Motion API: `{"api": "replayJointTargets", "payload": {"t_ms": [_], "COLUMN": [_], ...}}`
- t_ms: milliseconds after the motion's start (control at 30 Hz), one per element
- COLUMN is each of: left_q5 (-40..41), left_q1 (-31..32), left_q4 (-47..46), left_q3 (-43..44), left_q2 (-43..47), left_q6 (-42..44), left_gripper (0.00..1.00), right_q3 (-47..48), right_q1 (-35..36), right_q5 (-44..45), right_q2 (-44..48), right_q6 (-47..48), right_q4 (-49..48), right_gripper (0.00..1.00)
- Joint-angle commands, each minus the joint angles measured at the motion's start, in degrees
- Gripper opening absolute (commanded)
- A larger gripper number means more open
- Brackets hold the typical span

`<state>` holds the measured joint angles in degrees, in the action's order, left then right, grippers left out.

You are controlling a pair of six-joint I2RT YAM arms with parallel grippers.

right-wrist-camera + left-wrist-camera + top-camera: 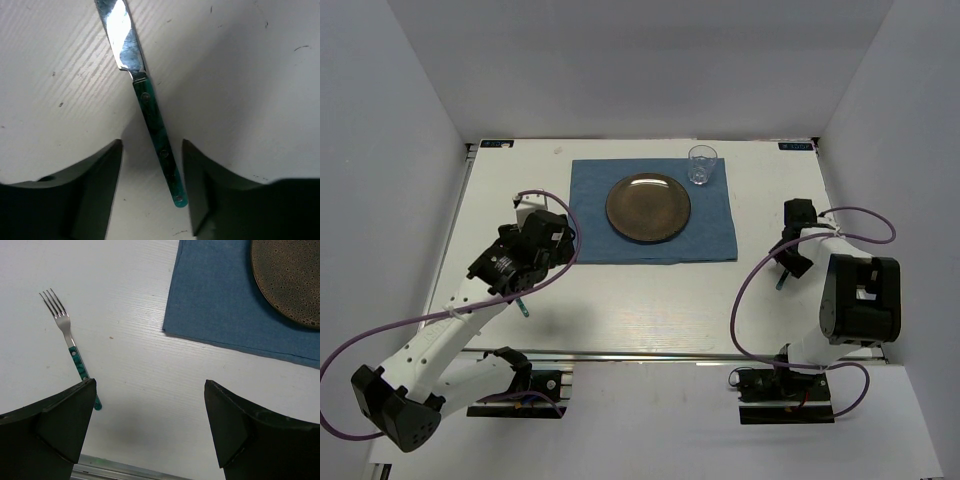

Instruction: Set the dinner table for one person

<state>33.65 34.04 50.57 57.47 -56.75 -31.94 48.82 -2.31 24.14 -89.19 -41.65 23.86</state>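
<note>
The white dinner table (650, 310) holds a blue placemat (655, 215) with a dark round plate (648, 207) and a clear glass (701, 165) at its far right corner. My left gripper (515, 275) is open and empty above the bare table left of the placemat (220, 310). A fork (70, 347) with a green handle lies just outside its left finger (60, 425). My right gripper (152, 170) is open, with its jaws on either side of the green handle of a knife (152, 120). The knife lies flat on the table, right of the placemat.
The table's metal front rail (125, 471) runs just below my left gripper. White walls enclose the table on the left, back and right. Purple cables loop from both arms, the right one (750, 290) over the table.
</note>
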Motion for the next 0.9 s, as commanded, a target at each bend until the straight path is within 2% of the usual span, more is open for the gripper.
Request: {"api": "replayJointTargets", "payload": {"t_ms": [0, 67, 233, 400, 467, 600, 733, 867], "left_q5": [0.28, 0.28, 0.28, 0.28, 0.02, -0.95, -1.04, -1.48], "left_q1": [0.32, 0.32, 0.32, 0.32, 0.32, -0.29, -0.29, -0.29], "left_q4": [-0.82, -0.73, -0.91, -0.99, -1.17, -1.61, -1.52, -1.87], "left_q3": [-0.43, -0.43, -0.52, -0.61, -0.61, -0.61, -0.61, -0.69], "left_q2": [1.47, 1.64, 1.99, 1.82, 1.47, 0.59, -0.29, -0.64], "left_q6": [0.39, 0.39, 0.39, 0.48, 0.65, 1.18, 1.44, 1.71], "left_gripper": [0.98, 0.98, 0.98, 0.98, 0.98, 0.98, 0.98, 0.98], "right_q3": [-1.18, -1.7, -3.81, -3.73, -4.34, -6.37, 0.81, 4.88], "right_q1": [-0.59, -0.68, -0.59, 0.46, 1.16, 5.72, 9.59, 12.58], "right_q5": [-1.72, -1.91, -4.54, -3.66, -5.24, -13.83, -19.21, -22.99], "right_q2": [-2.12, -2.83, -3.36, -0.82, 3.29, 9.55, 5.89, 0.96], "right_q6": [-0.28, 0.25, 2.1, 4.72, 7.53, 14.83, 24.48, 26.62], "right_q4": [-2.59, -2.76, -5.66, -5.14, -8.54, -15.33, -12.88, -11.55], "right_gripper": [0.52, 0.48, 0.0, 0.0, 0.0, 0.0, 0.0, 0.0]}}
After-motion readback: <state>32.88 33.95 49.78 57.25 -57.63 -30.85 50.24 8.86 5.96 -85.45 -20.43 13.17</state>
